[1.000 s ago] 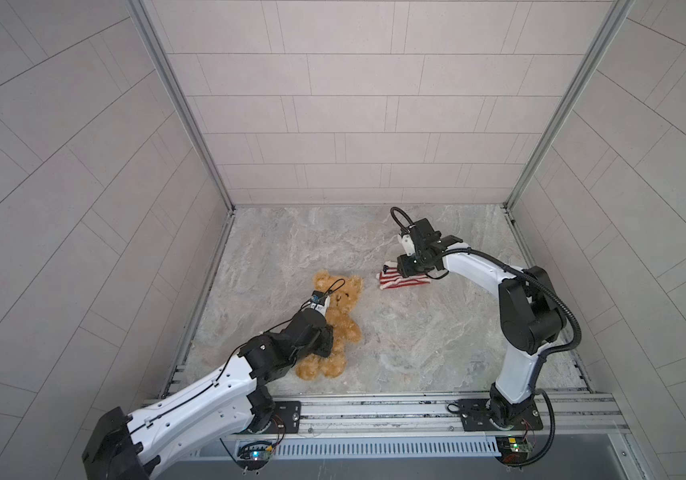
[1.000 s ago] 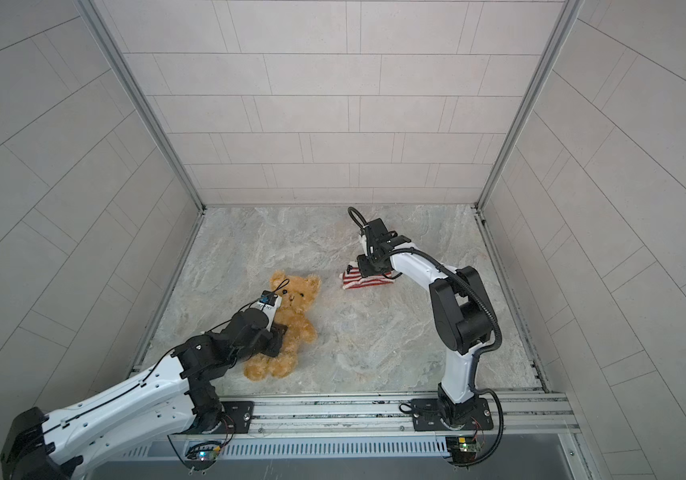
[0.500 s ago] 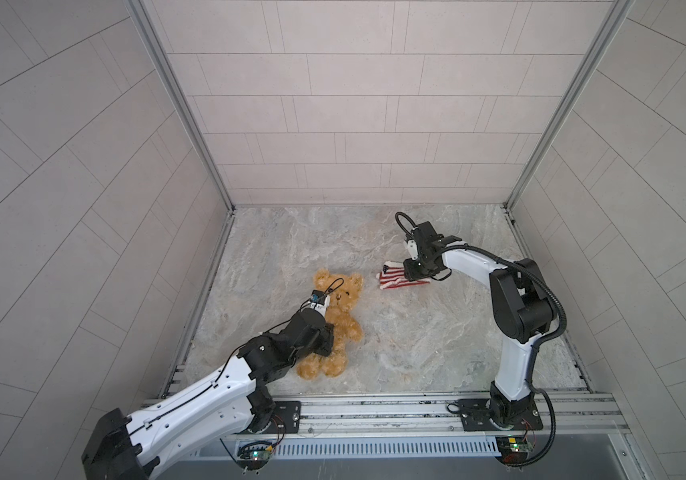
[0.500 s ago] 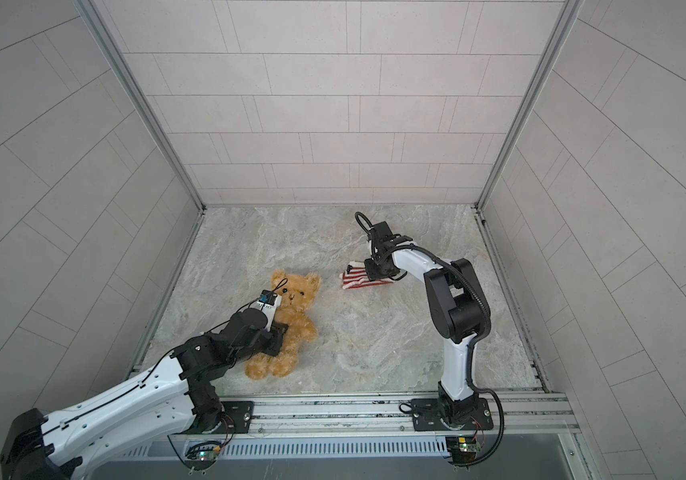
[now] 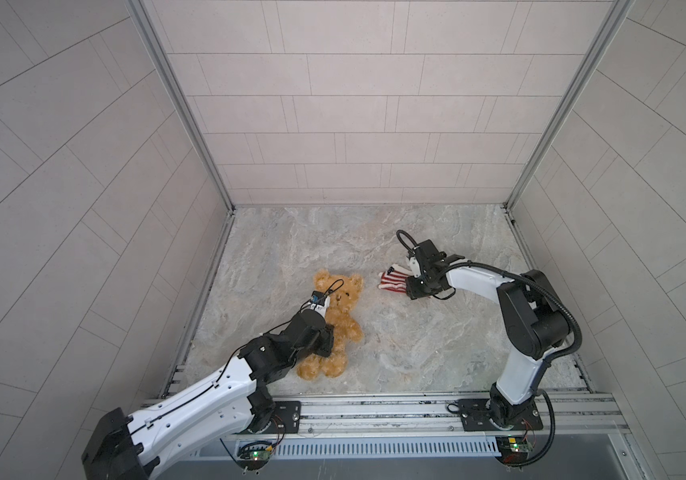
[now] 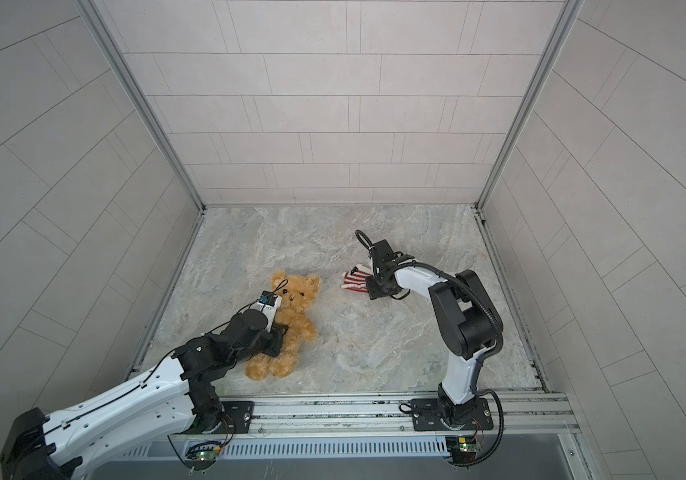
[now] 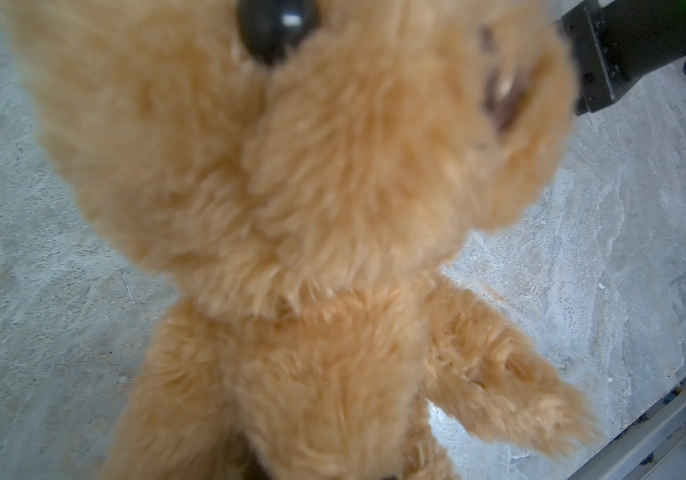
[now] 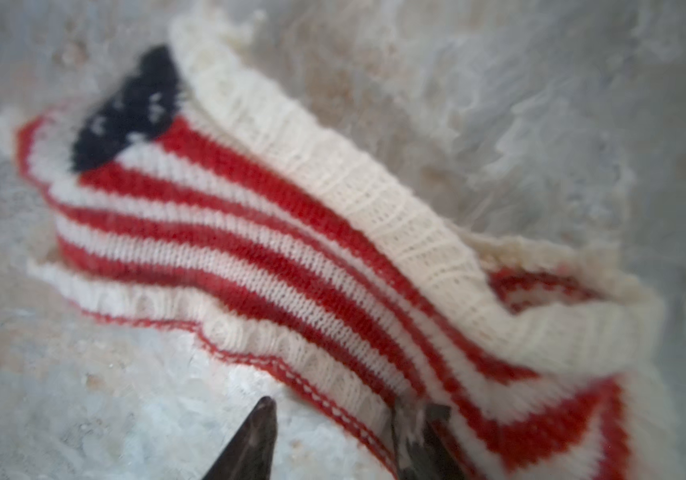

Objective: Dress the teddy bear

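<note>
The golden-brown teddy bear [image 5: 345,324] [image 6: 297,316] lies on its back on the marble floor at left of centre, head toward the back wall. My left gripper [image 5: 333,340] [image 6: 281,332] sits on its torso, its fingertips apart in the plush. In the left wrist view the bear's fur [image 7: 312,208] fills the middle of the picture and hides the jaws. The red-and-white striped sweater [image 5: 393,282] [image 6: 356,280] [image 8: 291,249] lies flat to the right of the bear's head. My right gripper [image 5: 410,286] [image 6: 370,289] [image 8: 339,409] is open at its hem. One fingertip [image 8: 264,415] rests on the floor, the other is against the hem's edge.
Tiled walls close the floor in at the left, back and right. A metal rail [image 5: 374,411] carrying both arm bases runs along the front edge. The right arm's black elbow [image 5: 532,324] stands high at the right. Bare floor [image 5: 416,353] lies between bear and right arm.
The right arm's elbow has swung a little while its gripper moved toward the front, to the sweater's hem. The left gripper and the bear have not moved.
</note>
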{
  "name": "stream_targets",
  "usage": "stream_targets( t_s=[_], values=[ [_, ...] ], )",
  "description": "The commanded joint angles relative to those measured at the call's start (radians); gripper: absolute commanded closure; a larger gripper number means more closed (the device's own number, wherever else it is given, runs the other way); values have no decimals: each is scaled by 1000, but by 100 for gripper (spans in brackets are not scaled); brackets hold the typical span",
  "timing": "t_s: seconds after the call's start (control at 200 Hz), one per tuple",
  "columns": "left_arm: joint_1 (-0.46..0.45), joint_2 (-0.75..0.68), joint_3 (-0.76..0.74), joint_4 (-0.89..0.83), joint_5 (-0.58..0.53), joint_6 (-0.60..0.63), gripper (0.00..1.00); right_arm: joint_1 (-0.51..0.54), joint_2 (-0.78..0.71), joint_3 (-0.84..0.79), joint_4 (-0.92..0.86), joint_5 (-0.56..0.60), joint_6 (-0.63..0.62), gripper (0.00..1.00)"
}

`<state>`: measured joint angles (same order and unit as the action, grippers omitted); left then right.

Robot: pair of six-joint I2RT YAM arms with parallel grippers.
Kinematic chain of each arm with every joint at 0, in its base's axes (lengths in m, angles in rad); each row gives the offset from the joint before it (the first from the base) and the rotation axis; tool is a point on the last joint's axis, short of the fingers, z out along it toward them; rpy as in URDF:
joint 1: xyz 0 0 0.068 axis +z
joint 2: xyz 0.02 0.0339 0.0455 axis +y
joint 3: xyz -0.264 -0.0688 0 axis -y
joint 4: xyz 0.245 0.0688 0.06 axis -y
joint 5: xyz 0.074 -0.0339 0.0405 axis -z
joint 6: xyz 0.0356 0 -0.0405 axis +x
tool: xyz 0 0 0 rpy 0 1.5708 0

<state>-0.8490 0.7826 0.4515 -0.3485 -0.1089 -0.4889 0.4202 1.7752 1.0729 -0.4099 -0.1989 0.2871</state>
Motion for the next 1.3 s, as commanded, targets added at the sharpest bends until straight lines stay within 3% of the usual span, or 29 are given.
stream_targets(
  t_s=[0.0,0.13,0.32,0.776,1.297],
  values=[
    [4,11,-4,35,-29,15,96,89,-58,-49,61,-13,80,51],
    [4,27,-3,43,-37,11,96,172,-98,-70,78,-14,128,51],
    [4,29,-16,52,-29,-2,95,190,-143,-18,25,78,84,51],
    [4,20,-17,36,-1,-24,95,190,62,191,-86,142,-40,61],
    [4,-28,-44,24,-2,-40,95,186,154,228,-63,207,-46,66]
  ],
)
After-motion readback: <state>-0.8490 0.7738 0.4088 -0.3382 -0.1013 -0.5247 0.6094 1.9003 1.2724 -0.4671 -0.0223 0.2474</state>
